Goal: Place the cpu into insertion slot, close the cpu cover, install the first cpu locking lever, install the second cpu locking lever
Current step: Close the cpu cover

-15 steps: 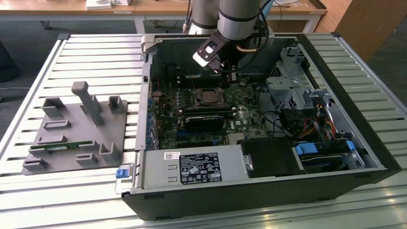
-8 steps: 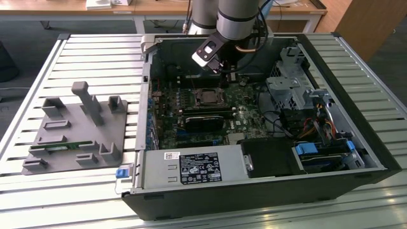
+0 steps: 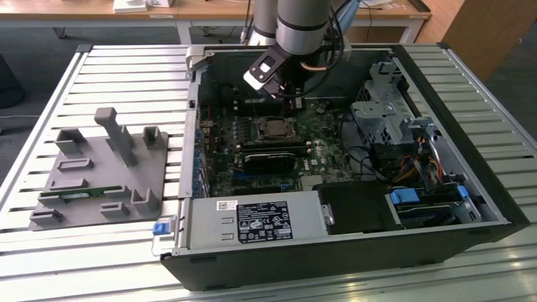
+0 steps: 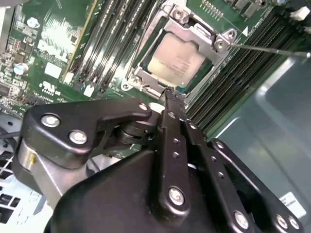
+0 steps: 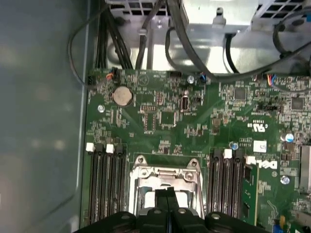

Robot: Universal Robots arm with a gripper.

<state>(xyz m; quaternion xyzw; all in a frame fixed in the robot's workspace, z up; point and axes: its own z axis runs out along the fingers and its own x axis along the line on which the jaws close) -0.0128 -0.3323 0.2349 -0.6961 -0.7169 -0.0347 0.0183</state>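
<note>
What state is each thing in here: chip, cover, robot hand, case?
Tan-silver square cpu: seated flat in place.
Silver-grey metal cpu cover: closed over it.
Thin metal lever rod: sticking out past the cover.
Black robot hand: shut, tips at cover's edge.
Black computer case: side open.

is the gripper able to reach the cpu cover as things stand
Likely yes: the gripper hangs shut just above the edge of the cpu cover, with nothing between them.
</note>
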